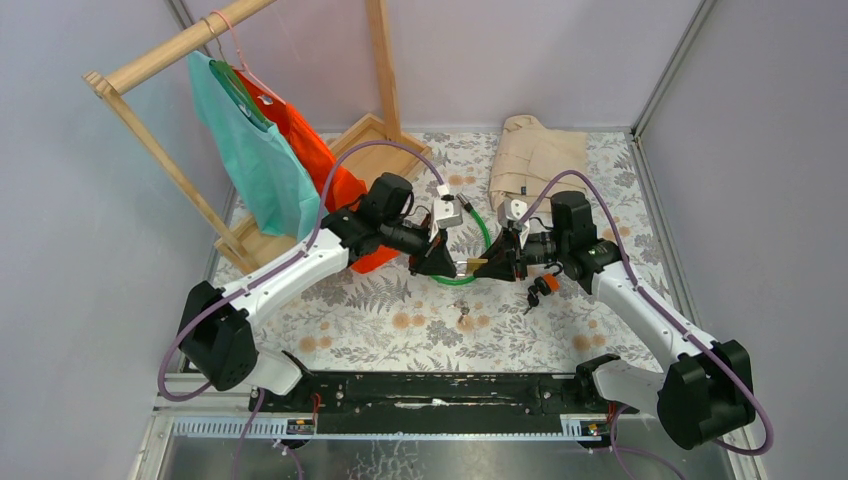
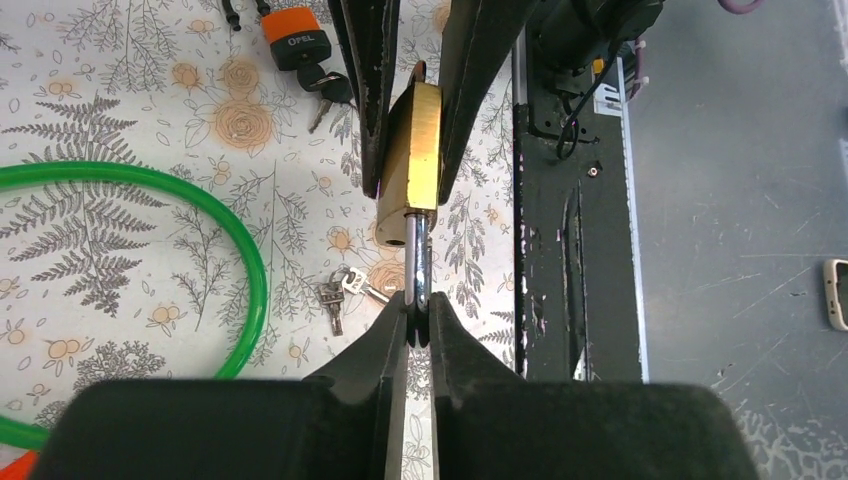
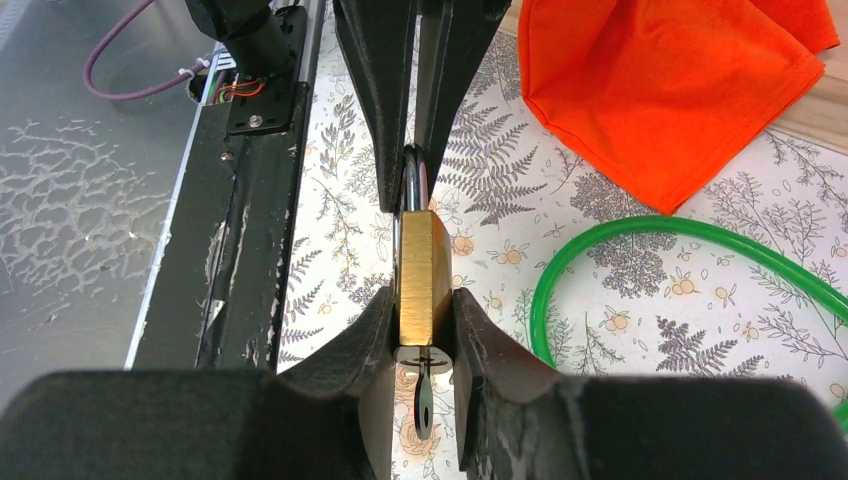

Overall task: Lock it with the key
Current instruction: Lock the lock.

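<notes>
A brass padlock (image 3: 424, 280) hangs above the table between the two arms. My right gripper (image 3: 424, 318) is shut on its body, one finger on each flat side. A dark key (image 3: 424, 402) sticks out of the keyhole at the padlock's bottom, in the gap between the right fingers and held by neither gripper. In the left wrist view my left gripper (image 2: 418, 318) has its fingertips pressed on either side of the steel shackle (image 2: 418, 262) that comes out of the padlock (image 2: 415, 150). In the top view the left gripper (image 1: 452, 266) and right gripper (image 1: 492, 265) meet tip to tip.
A green cable loop (image 2: 215, 205) lies on the floral cloth. A small bunch of keys (image 2: 338, 290) and an orange padlock with keys (image 2: 297, 40) lie nearby. An orange cloth (image 3: 660, 90), a wooden rack (image 1: 160, 60) with hanging garments and a beige garment (image 1: 535, 155) stand behind.
</notes>
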